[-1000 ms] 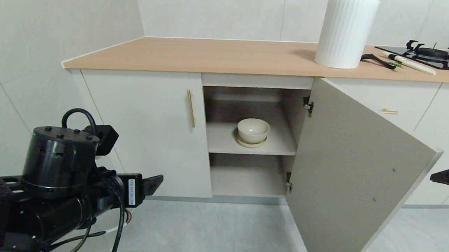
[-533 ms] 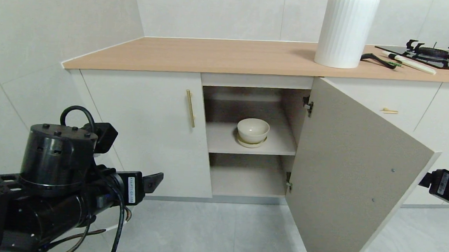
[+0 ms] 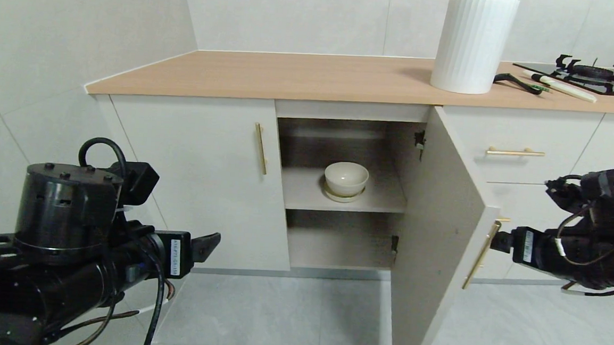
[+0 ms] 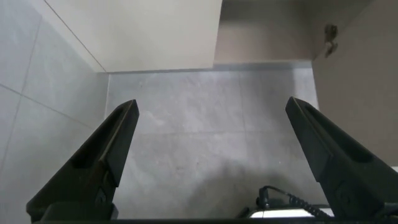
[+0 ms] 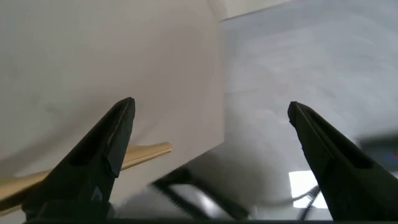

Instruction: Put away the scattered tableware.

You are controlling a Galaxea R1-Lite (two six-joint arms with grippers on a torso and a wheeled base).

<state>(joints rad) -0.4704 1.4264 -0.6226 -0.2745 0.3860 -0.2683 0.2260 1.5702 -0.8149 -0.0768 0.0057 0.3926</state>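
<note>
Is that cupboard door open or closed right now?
Open, partly: the pale grey cupboard door stands swung well outward on its hinges, and the cream bowl on the inner shelf shows past it.

Smooth cream ceramic w/ soft sheen for bowl; matt grey laminate on cabinet door & shelf. Brushed brass-look metal for door handle, matt wood-grain finish on surface. Matt black plastic on right claw, ribbed matt white on canister.

Cream bowl, tan countertop, ribbed white cylinder
</note>
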